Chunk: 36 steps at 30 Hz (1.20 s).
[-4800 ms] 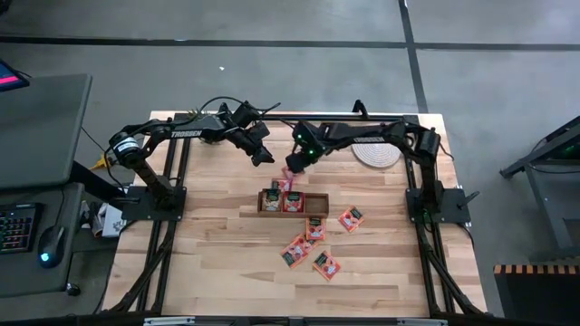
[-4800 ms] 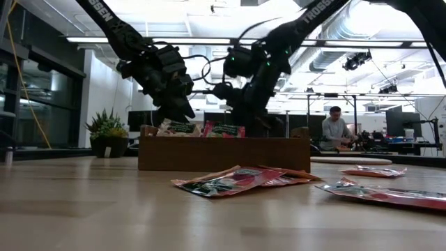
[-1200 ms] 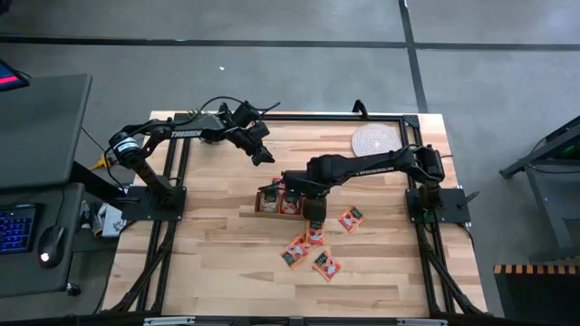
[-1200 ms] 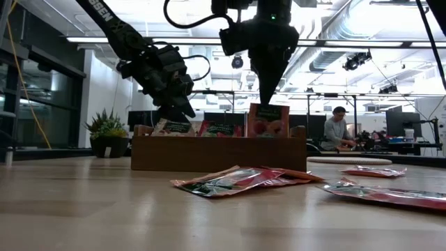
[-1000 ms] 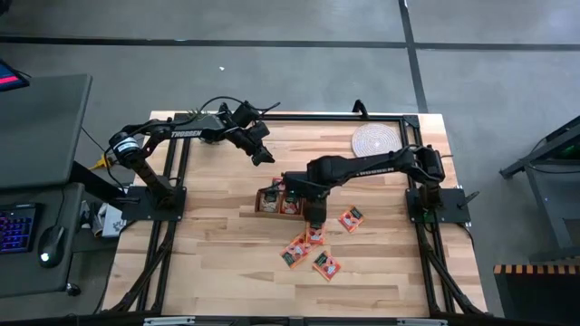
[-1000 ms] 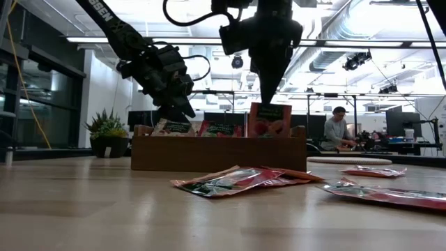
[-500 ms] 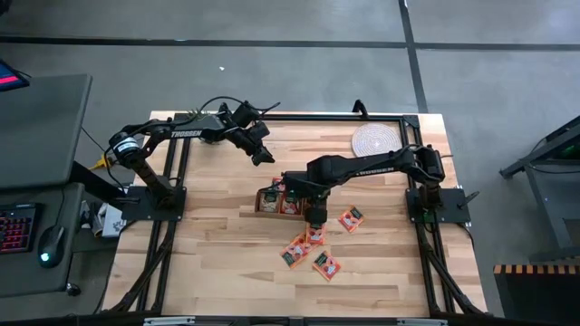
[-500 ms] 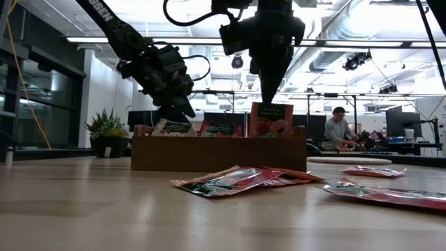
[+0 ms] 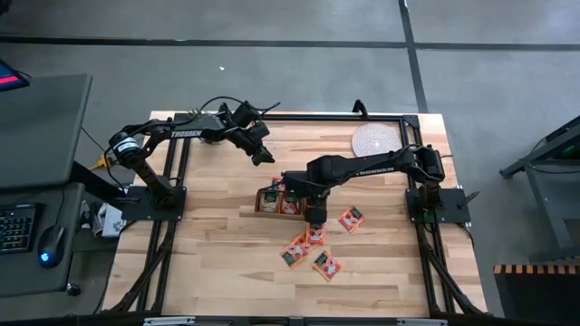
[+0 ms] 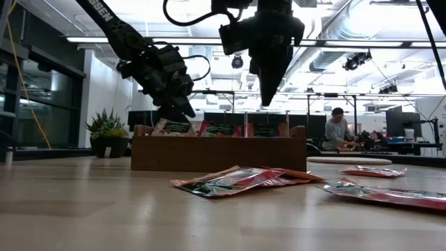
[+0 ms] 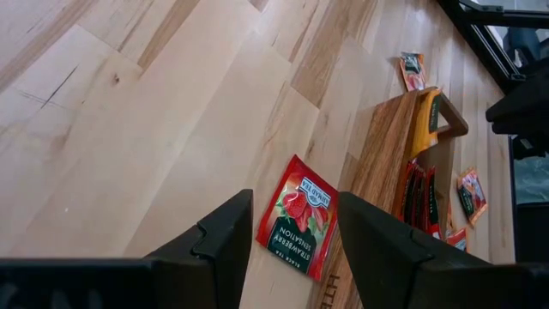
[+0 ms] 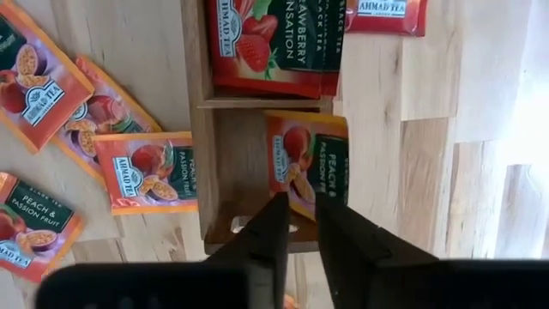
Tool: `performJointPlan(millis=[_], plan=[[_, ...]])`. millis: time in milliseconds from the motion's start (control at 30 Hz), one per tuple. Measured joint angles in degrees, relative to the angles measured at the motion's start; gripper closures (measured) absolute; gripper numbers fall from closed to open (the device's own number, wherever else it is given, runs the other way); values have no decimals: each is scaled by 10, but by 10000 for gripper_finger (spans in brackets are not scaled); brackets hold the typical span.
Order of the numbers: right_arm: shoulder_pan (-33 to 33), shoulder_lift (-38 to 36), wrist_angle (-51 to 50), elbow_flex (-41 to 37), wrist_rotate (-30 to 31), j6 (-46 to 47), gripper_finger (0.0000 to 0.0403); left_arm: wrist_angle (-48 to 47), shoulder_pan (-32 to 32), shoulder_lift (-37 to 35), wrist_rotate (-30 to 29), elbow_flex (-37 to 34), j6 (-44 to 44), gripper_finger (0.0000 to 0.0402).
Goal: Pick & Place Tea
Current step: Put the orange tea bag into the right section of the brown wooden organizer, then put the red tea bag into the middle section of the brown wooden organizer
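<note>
We see the right gripper (image 10: 268, 97) hanging point-down just above the right-hand end of the wooden box (image 10: 223, 152); its fingers (image 12: 273, 230) stand a narrow slit apart and hold nothing. Directly under it a peach tea sachet (image 12: 309, 161) lies loose in the end compartment of the box, leaning against the far wall, clear of the fingertips. The next compartment holds a strawberry sachet (image 12: 273, 47) with others packed against it, and in the low view the tops of several sachets (image 10: 220, 128) show above the box rim. On the high view the right gripper (image 9: 314, 210) sits over the box (image 9: 292, 201) in the middle of the table (image 9: 217, 263). More loose sachets lie on the bare wood beside the box: three overlapping ones (image 12: 141, 167) right by its wall, and a scatter (image 9: 308, 252) on the near side. The left gripper (image 9: 263, 156) hovers away from the box toward the table's far edge, its fingers (image 11: 214, 236) parted and empty; past them one strawberry sachet (image 11: 296, 215) lies flat against the outside of the box. A round woven mat (image 9: 374, 140) rests at the far right corner. In the room behind, a person (image 10: 337, 130) sits at a desk.
</note>
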Motion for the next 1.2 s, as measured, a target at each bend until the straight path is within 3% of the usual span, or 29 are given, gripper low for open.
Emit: performJointPlan(millis=[233,433,500,733,967,1200], plan=[[-7,0,20,6,0,1,291,0,0,0,0,0,5,232],[-61,0,105,9,-140,90,261,-1,0,0,36,0,5,232],[-82,0,150,9,-162,131,255,-1,0,0,46,0,5,232],[-140,1,179,9,-164,254,239,-37,36,-9,47,0,52,232],[-147,21,184,9,-164,280,225,-79,96,-31,98,1,90,232],[-149,67,203,9,-168,317,223,-95,100,-46,127,1,110,232]])
